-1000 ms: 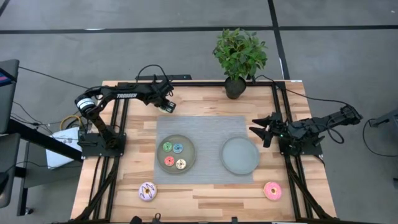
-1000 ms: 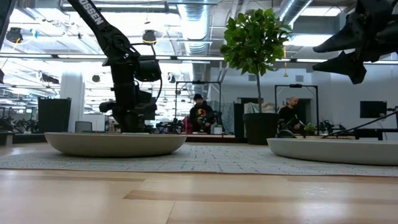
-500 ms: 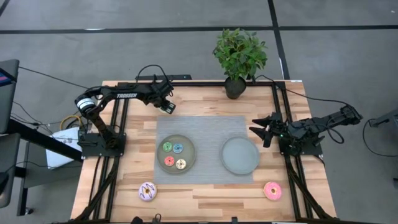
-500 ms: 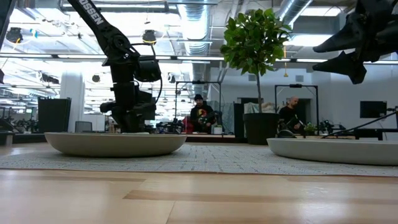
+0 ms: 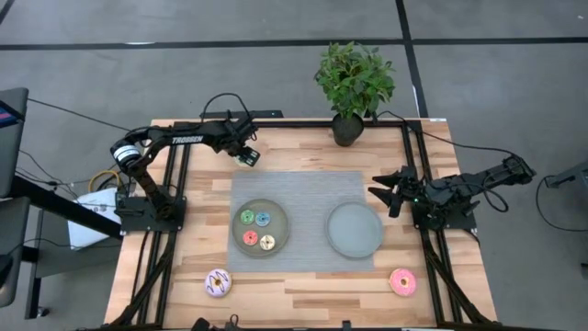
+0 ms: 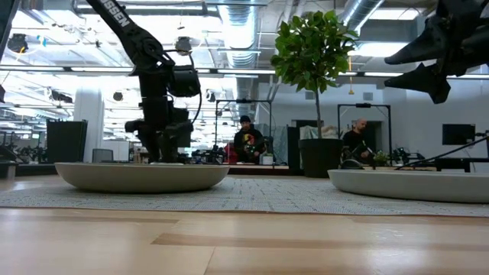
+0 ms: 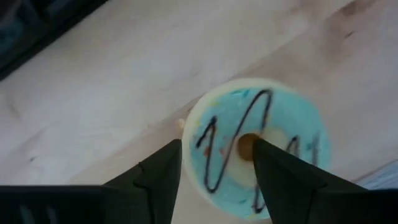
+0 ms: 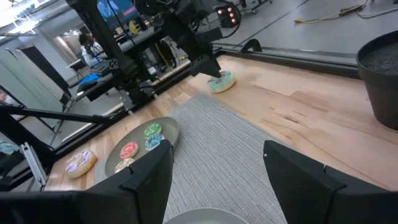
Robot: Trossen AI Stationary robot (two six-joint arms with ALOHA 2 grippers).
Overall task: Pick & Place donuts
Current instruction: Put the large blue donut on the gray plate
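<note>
The left gripper [image 5: 246, 157] is hanging over the far left part of the table [image 5: 303, 285], just beyond the grey mat [image 5: 303, 198]; its jaws are standing apart, straddling one side of the blue donut [image 7: 255, 146], with 1 finger [image 7: 283, 180] sitting over the centre hole and the other [image 7: 158, 180] outside the rim; nothing is being gripped yet. That blue donut is lying flat on the bare wood, also showing in the right wrist view [image 8: 221, 81] under the left arm's fingers.

4 tiny donuts [image 5: 256, 229] are sitting on the left plate [image 5: 279, 241]; the right plate [image 5: 355, 230] is holding nothing. The purple-white donut [image 5: 218, 282] and the pink donut [image 5: 402, 280] are lying on the wood near the front edge, well apart. The right gripper [image 5: 390, 194] is waiting, fingers spread wide, beside the mat's right edge.

As I judge it, the grab is about to be made, and the risks are lying there; a finger landing on the icing rather than dropping into the hole could be pushing the donut away across the smooth wood; a pinch on 1 wall of the ring could be letting it swing or slip out during the lift; a tilted donut could be catching the plate rim on the way down.
</note>
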